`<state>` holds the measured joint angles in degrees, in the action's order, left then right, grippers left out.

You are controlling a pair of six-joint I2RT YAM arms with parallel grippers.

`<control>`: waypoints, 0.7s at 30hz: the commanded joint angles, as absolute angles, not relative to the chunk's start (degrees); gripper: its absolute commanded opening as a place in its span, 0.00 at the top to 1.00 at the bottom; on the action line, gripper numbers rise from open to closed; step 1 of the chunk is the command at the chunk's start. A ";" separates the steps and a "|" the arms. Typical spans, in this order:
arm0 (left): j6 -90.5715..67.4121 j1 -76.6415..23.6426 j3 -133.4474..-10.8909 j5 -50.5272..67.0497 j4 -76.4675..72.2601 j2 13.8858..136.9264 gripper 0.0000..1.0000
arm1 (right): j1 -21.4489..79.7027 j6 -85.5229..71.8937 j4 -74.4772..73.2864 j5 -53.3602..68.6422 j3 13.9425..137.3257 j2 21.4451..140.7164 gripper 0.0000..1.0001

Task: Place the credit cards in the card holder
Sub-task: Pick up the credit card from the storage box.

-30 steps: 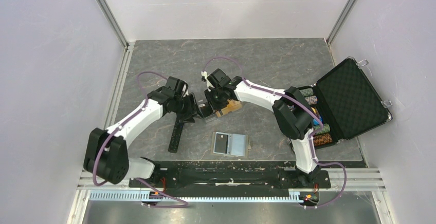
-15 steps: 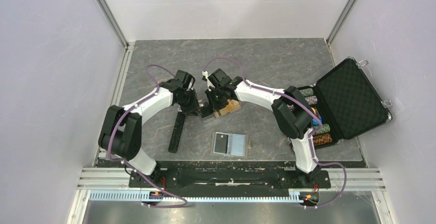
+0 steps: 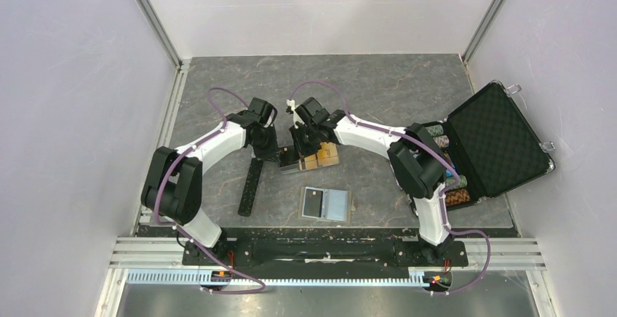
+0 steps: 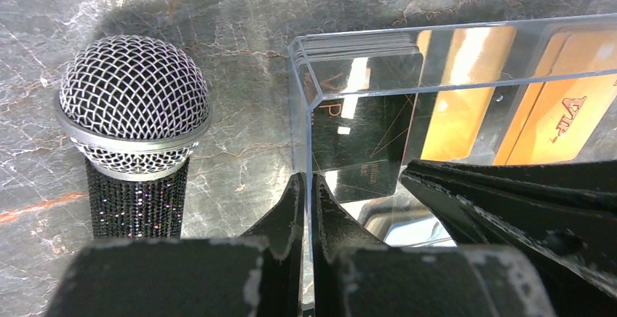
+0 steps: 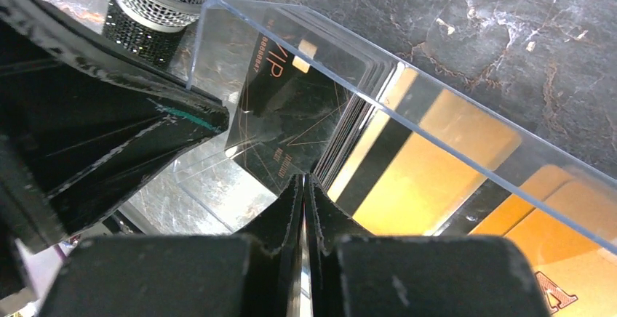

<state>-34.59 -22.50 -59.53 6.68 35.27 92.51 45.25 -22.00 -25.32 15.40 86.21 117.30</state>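
Note:
The credit cards lie in a clear plastic box (image 4: 305,77) on the table: a black card (image 4: 364,128) and orange-gold cards (image 4: 466,91) beside it, seen from above as a gold patch (image 3: 325,155). My left gripper (image 4: 306,179) is shut on the box's left end wall. My right gripper (image 5: 303,179) is shut inside the box, at the edge of the black card (image 5: 291,106). From above both grippers (image 3: 280,158) (image 3: 302,151) meet at the box. The card holder (image 3: 326,203) lies open and flat nearer the bases, pale blue inside.
A microphone (image 4: 133,106) lies just left of the box, its black handle (image 3: 251,186) pointing toward the bases. An open black chip case (image 3: 498,139) with rows of poker chips (image 3: 455,186) stands at the right.
My left arm swung in toward the box and its jaws closed on the end wall. The right jaws closed inside the box, at the edge of the black card. The box turned slightly and shifted left.

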 commanded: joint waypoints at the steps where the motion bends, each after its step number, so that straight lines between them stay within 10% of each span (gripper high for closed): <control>1: -32.20 -22.32 -60.78 4.76 34.85 92.37 0.98 | 45.58 -22.92 -24.02 15.85 86.22 113.16 0.96; 21: -32.00 -23.10 -61.43 5.24 35.95 91.23 0.98 | 45.98 -23.07 -23.55 15.00 86.01 117.63 0.81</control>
